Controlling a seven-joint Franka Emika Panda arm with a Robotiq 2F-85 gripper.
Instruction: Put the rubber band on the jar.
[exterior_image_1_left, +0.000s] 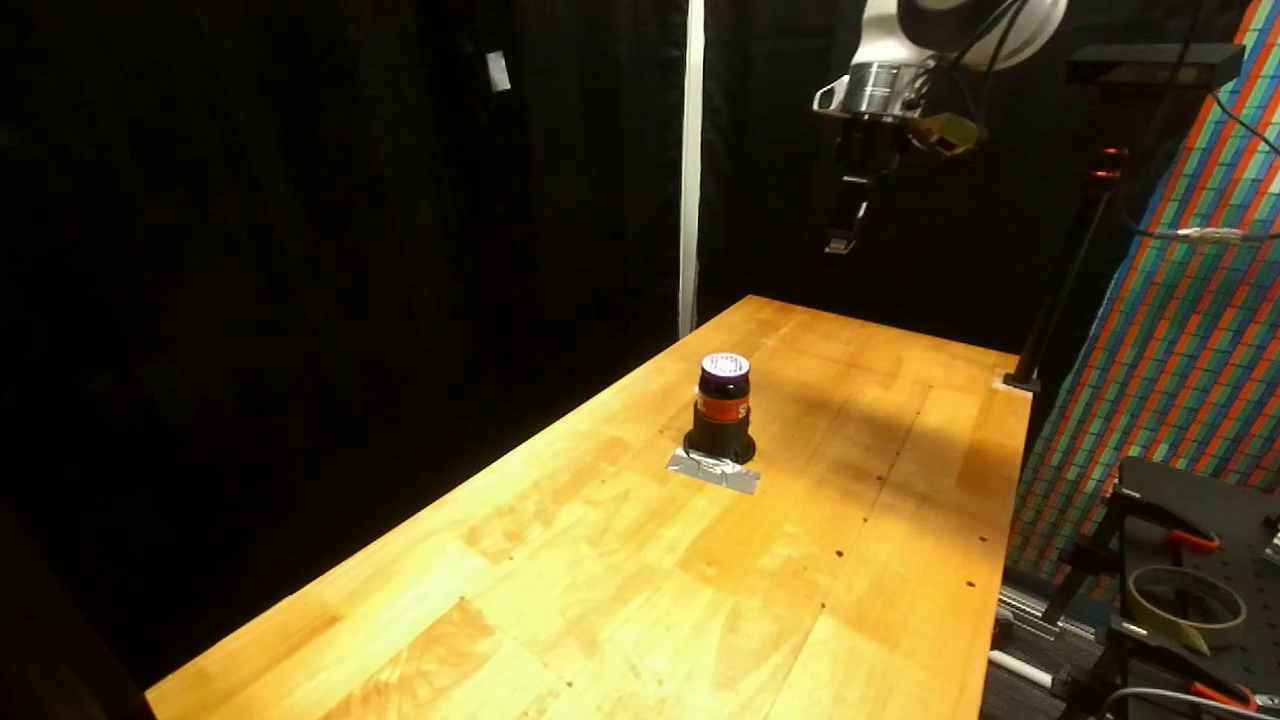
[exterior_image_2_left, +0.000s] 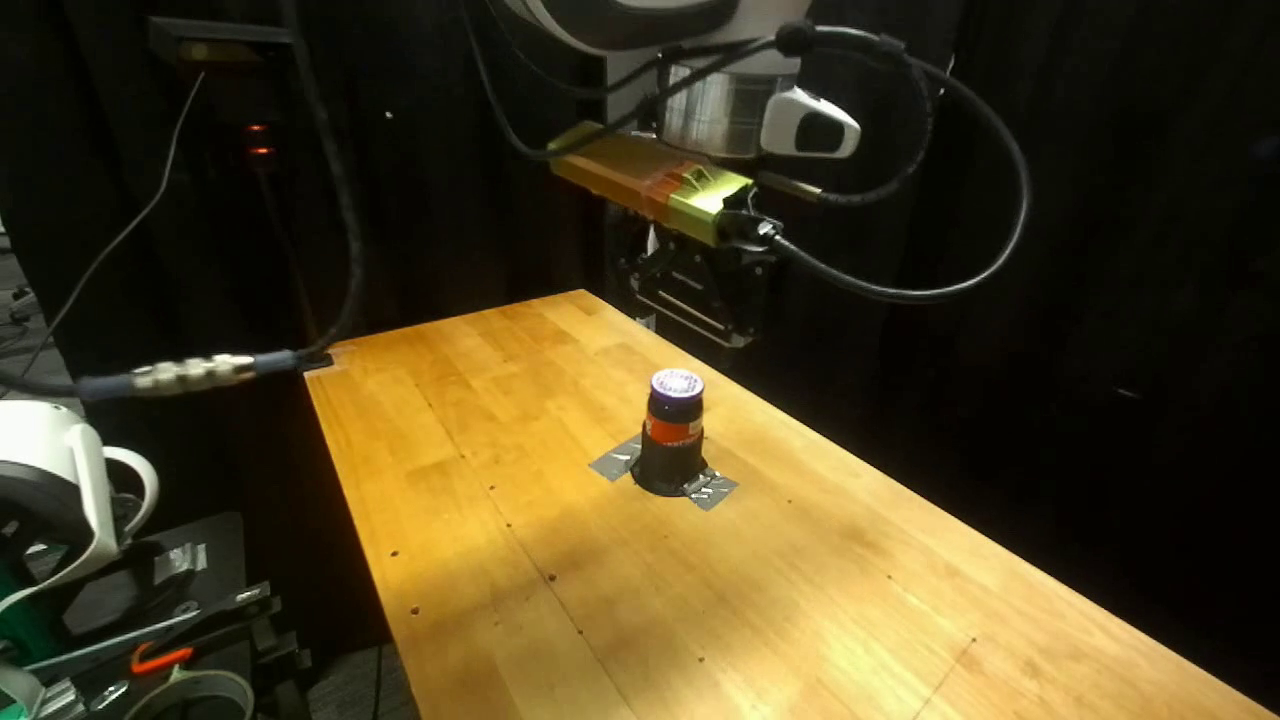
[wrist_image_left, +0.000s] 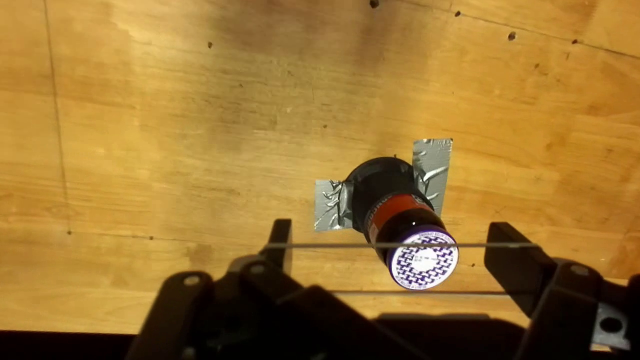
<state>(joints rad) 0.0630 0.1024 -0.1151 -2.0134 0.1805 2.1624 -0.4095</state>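
Observation:
The jar (wrist_image_left: 392, 210) stands upright in a black round holder (wrist_image_left: 377, 175) on the wooden table. It has a white and purple patterned lid and an orange-red label. The jar also shows in both exterior views (exterior_image_1_left: 723, 408) (exterior_image_2_left: 675, 430). My gripper (wrist_image_left: 391, 237) is open, its fingers spread wide. The rubber band (wrist_image_left: 340, 245) is stretched around the two fingers as two thin strands. In the wrist view, the band's strands cross in front of the lid and below it. In both exterior views the gripper (exterior_image_1_left: 840, 245) (exterior_image_2_left: 692, 331) hangs high above the table, apart from the jar.
Silver tape (wrist_image_left: 432, 170) fixes the holder to the wooden table (exterior_image_1_left: 600, 600). A dark post (exterior_image_1_left: 1065, 290) stands at the table's corner. A cart (exterior_image_1_left: 1200, 490) with a tape roll (exterior_image_1_left: 1185, 605) stands beside the table. A cable (exterior_image_2_left: 1010, 200) loops from the wrist.

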